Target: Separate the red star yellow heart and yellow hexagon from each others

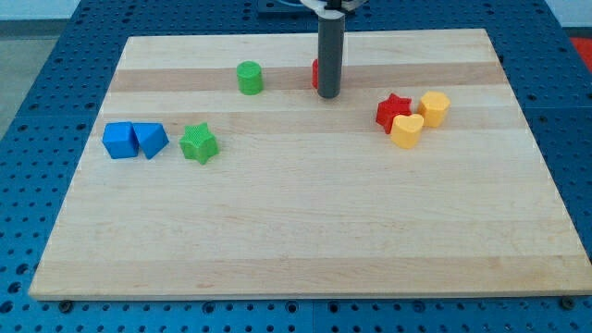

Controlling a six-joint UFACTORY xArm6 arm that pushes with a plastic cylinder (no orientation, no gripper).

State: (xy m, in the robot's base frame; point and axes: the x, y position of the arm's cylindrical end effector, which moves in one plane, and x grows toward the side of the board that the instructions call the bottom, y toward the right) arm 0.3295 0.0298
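Observation:
The red star, the yellow heart and the yellow hexagon sit bunched together at the view's right, touching or nearly touching. The star is on the left, the hexagon at the upper right, the heart below them. My tip is on the board to the left of this group and slightly above it, roughly a block's width or more from the red star. A red block is mostly hidden behind the rod; its shape cannot be made out.
A green cylinder stands left of the rod near the view's top. A green star, a blue triangle-like block and a blue cube sit in a row at the view's left. The wooden board lies on a blue perforated table.

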